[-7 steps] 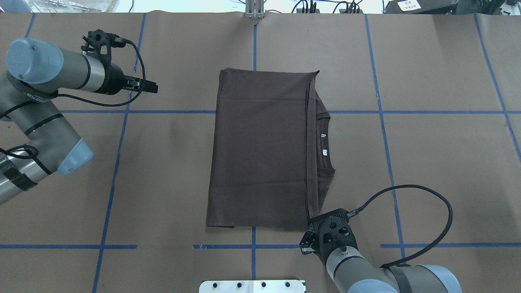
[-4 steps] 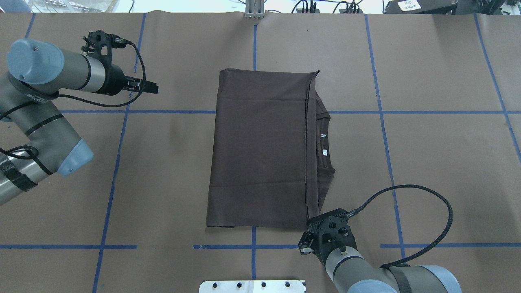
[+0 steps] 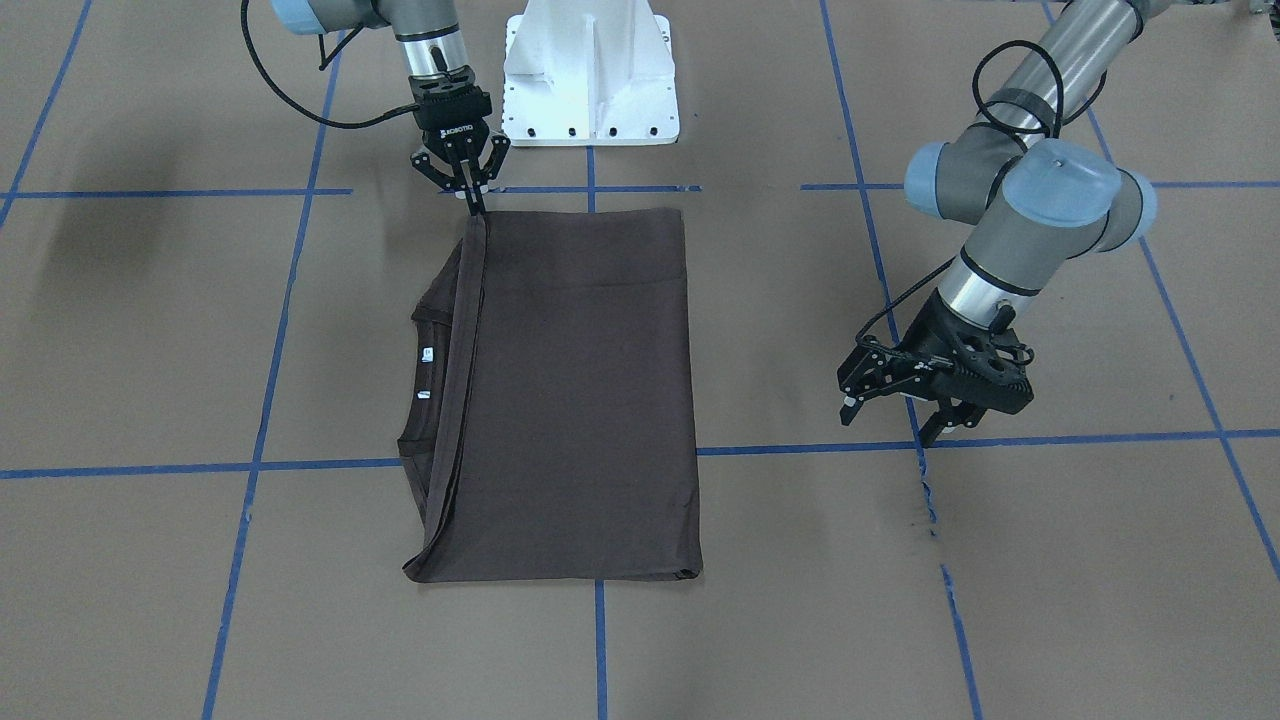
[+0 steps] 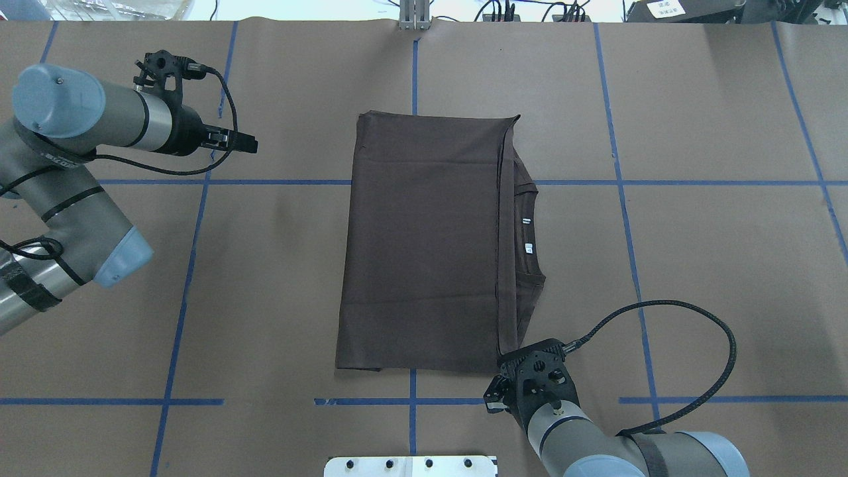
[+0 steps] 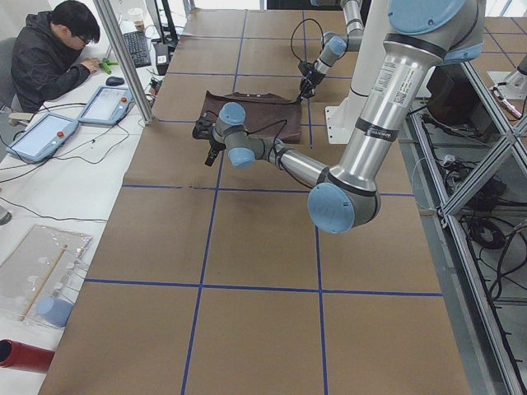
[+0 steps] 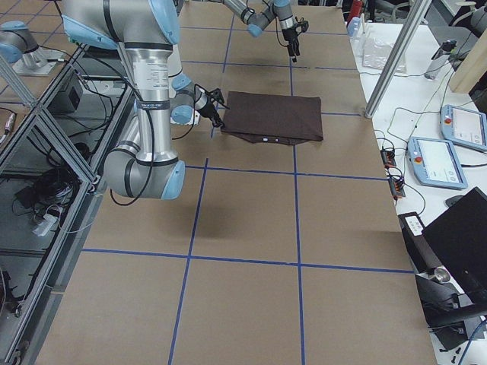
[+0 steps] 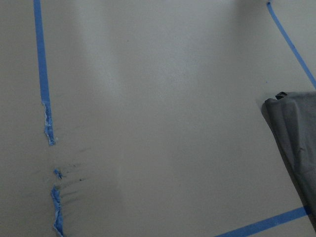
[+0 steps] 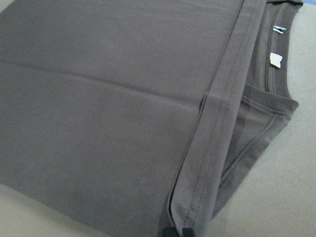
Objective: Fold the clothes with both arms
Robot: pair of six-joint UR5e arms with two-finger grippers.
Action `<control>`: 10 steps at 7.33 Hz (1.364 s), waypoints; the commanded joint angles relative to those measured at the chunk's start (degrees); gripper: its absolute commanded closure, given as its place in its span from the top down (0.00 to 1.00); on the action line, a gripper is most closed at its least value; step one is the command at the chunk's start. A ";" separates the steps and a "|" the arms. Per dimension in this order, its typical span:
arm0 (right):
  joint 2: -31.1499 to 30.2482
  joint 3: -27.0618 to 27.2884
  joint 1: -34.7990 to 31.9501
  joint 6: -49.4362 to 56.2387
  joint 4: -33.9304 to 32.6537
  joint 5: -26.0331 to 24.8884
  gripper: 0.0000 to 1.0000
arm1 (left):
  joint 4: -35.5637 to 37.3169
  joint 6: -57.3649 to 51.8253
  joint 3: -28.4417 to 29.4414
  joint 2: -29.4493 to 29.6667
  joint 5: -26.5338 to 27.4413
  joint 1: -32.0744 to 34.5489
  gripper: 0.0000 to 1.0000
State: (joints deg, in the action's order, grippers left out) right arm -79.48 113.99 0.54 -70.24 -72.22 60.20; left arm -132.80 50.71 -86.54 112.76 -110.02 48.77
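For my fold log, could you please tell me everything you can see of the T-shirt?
The T-shirt is dark brown soft knit, folded into a flat rectangle on the table. A stitched hem edge runs along its right side; beyond it peek the ribbed collar and two small white tags. The jaws of the right gripper pinch its near right corner.

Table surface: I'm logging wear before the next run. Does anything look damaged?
Yes. The blue tape line near the left gripper is torn and frayed, with gaps, and the brown paper beside it looks scuffed. The T-shirt looks undamaged.
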 commanded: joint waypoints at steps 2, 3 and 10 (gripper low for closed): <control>0.03 0.18 -0.10 -0.07 0.06 -0.08 0.10 | 0.00 0.00 0.14 0.00 0.07 -0.26 1.00; 0.03 0.18 -0.27 -0.77 0.06 -0.08 0.00 | 0.00 0.00 0.14 0.00 0.07 -0.26 1.00; -10.17 3.70 2.62 -21.52 0.41 -2.63 0.53 | 0.00 0.00 0.23 -0.09 0.42 -1.05 1.00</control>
State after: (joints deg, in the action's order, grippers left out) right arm -89.23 117.79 2.20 -90.66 -71.83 58.07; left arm -132.80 50.71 -86.31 112.74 -109.66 47.78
